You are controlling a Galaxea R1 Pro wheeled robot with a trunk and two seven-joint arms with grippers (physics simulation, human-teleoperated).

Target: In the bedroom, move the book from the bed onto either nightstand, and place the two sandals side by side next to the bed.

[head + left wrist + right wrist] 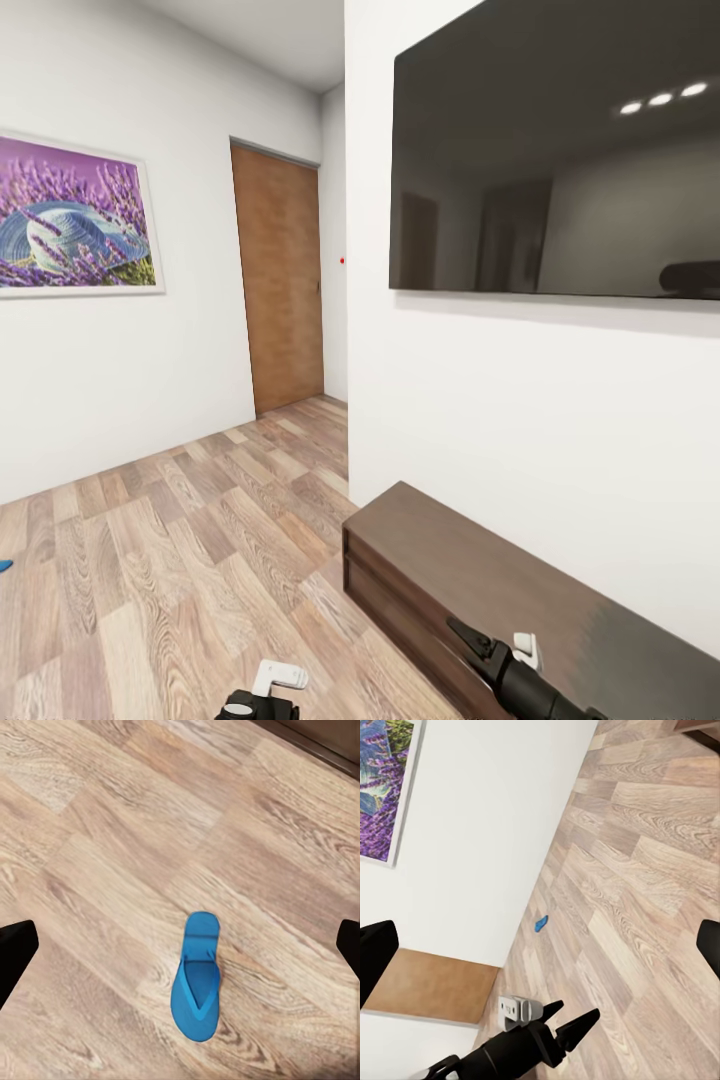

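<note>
Under me the floor (200,540) is pale brown plank wood with a strong grain, running from the white walls to the wooden door. One blue sandal (196,979) lies flat on the planks, strap side up, with bare boards all round it. From my right wrist I see another small blue shape (541,923) on the planks near the foot of the white wall. A low dark wooden cabinet (480,580) stands on the floor against the wall.
</note>
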